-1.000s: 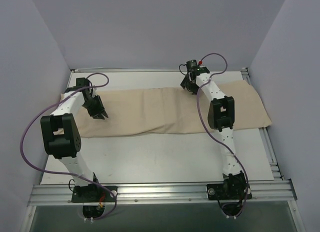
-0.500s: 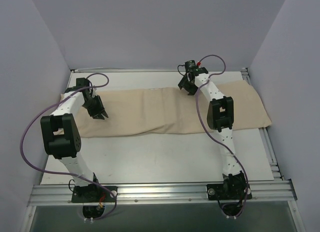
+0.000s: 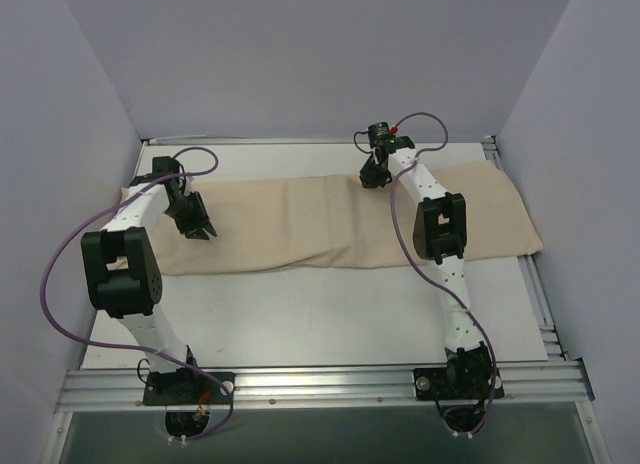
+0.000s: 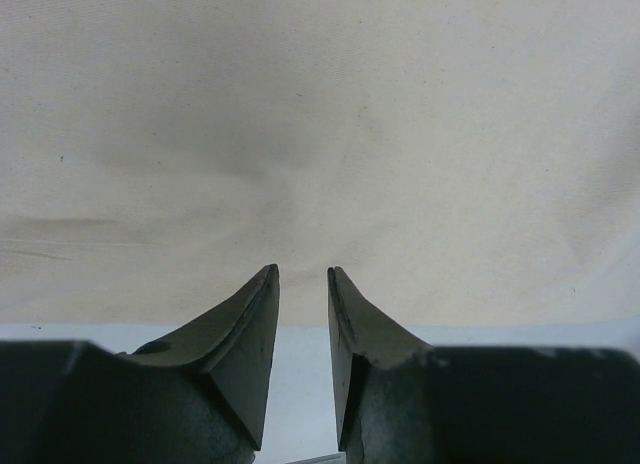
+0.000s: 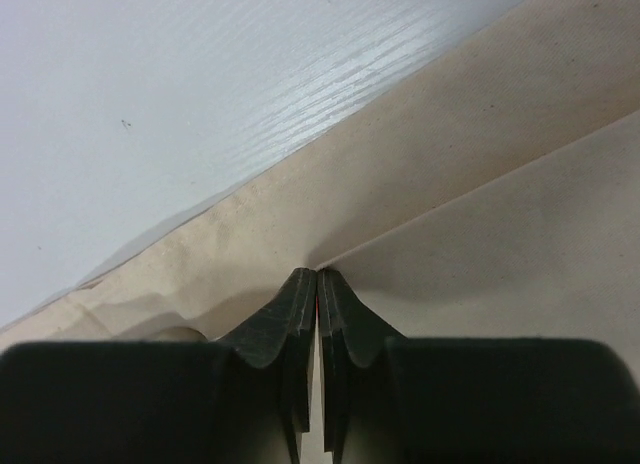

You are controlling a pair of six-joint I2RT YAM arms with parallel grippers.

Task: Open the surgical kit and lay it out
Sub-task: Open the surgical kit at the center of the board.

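The surgical kit shows as a long beige cloth wrap (image 3: 300, 219) lying folded across the back half of the white table (image 3: 320, 324). Its contents are hidden. My left gripper (image 3: 203, 231) hovers over the wrap's left part. In the left wrist view it (image 4: 302, 271) is open by a narrow gap with nothing in it, above the cloth (image 4: 320, 134) near its front edge. My right gripper (image 3: 372, 176) is at the wrap's far edge, right of centre. In the right wrist view it (image 5: 317, 273) is shut on a fold edge of the cloth (image 5: 500, 214).
Lilac walls close in the left, back and right sides. A metal rail (image 3: 320, 384) with both arm bases runs along the near edge. Purple cables (image 3: 60, 274) loop off each arm. Bare white table (image 5: 150, 84) lies behind the wrap's far edge.
My right gripper has moved slightly to the left and closed on the cloth's far edge. The left arm and its jaws have not moved.
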